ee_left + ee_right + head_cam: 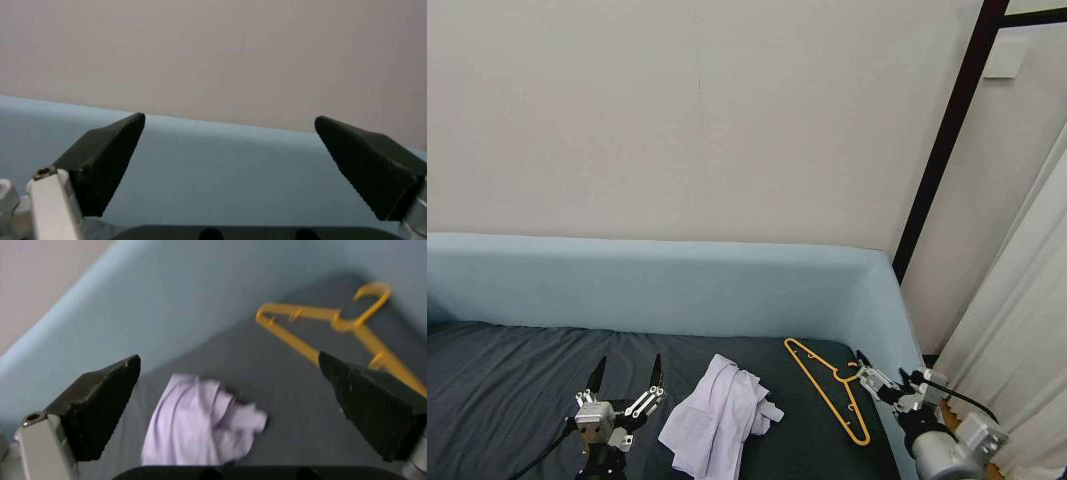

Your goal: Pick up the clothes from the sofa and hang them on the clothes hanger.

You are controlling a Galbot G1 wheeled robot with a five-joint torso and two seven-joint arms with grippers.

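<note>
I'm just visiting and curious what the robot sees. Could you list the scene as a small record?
Sofa: light blue back, dark seat
Garment: pale lilac, crumpled on the seat
Hanger: yellow, flat on the seat, to the garment's right, not touching it
Left gripper: fingers open, empty, left of the garment
Right gripper: fingers open, empty, at the sofa's right end

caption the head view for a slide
Crumpled lilac shirt and yellow plastic hanger on dark sofa seat, left end effector and right end effector open
</note>
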